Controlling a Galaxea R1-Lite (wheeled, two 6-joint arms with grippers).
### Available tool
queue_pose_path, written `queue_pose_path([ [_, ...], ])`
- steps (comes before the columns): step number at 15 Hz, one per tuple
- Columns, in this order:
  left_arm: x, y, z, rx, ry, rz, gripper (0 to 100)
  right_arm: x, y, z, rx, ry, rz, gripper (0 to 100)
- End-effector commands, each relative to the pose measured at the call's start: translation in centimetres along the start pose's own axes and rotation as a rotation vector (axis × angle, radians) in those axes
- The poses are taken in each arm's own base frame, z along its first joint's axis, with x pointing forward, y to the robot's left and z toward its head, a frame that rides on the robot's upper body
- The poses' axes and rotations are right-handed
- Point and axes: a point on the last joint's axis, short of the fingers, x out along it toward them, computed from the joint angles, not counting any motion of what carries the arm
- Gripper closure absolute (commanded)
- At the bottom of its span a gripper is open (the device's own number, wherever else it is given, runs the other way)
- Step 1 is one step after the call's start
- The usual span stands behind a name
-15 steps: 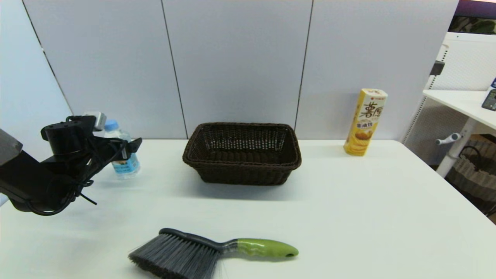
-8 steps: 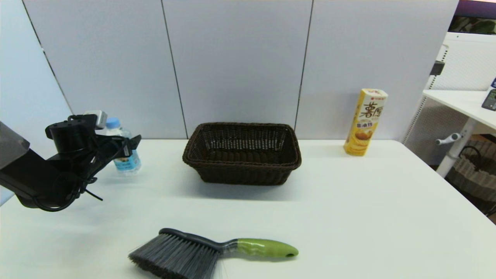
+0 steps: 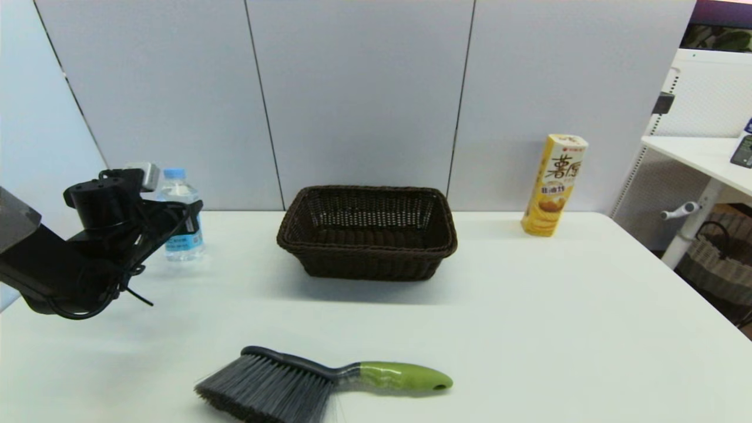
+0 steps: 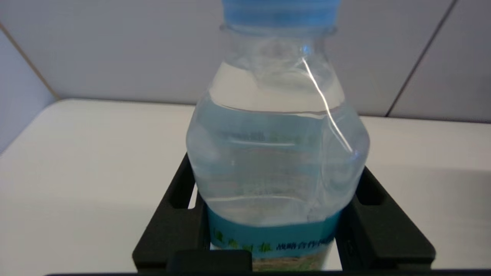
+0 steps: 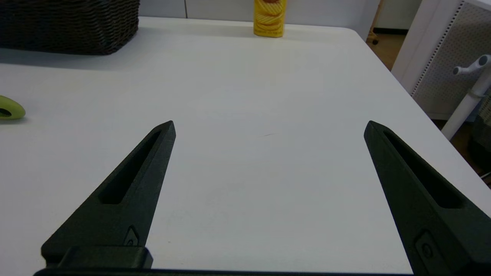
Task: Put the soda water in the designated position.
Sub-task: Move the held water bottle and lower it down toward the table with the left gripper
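Observation:
The soda water point(image 3: 175, 191) is a small clear bottle with a light blue cap and blue label, upright at the table's far left. My left gripper point(image 3: 187, 221) is shut on it at label height. In the left wrist view the bottle point(image 4: 276, 153) fills the space between both black fingers point(image 4: 172, 226), which press its sides. Its base seems still on the tabletop point(image 3: 529, 329). The designated position carries no marking on the white table that I can see. My right gripper point(image 5: 268, 126) is open over bare table at the near right, outside the head view.
A dark woven basket point(image 3: 367, 232) sits at the back centre. A tall yellow snack box point(image 3: 554, 185) stands at the back right. A grey brush with a green handle point(image 3: 317, 382) lies near the front edge. Grey wall panels close the table's far side.
The bottle has just been gripped by my left gripper. It was upright half a second ago and still is. Nothing else moved.

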Motion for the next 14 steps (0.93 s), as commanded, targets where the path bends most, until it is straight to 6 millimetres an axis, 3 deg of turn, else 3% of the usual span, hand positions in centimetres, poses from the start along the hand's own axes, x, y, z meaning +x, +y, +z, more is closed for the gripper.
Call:
queue_pose_path([
  [1,-3.8,-0.1,5.1,0.011,-0.128,-0.002,100,0.0,0.0,0.0,-0.001,0.001,0.0,0],
  [5,-8.3,-0.3,8.3,0.018,-0.217,-0.006,100,0.0,0.0,0.0,-0.001,0.001,0.0,0],
  [8,-11.0,-2.0,11.7,0.02,-0.268,-0.066,100,0.0,0.0,0.0,-0.001,0.001,0.0,0],
  [11,-13.3,-5.9,15.2,0.008,-0.245,-0.24,100,0.0,0.0,0.0,-0.001,0.001,0.0,0],
  [14,-15.2,-8.4,15.4,-0.025,-0.184,-0.585,100,0.0,0.0,0.0,-0.001,0.001,0.0,0],
])
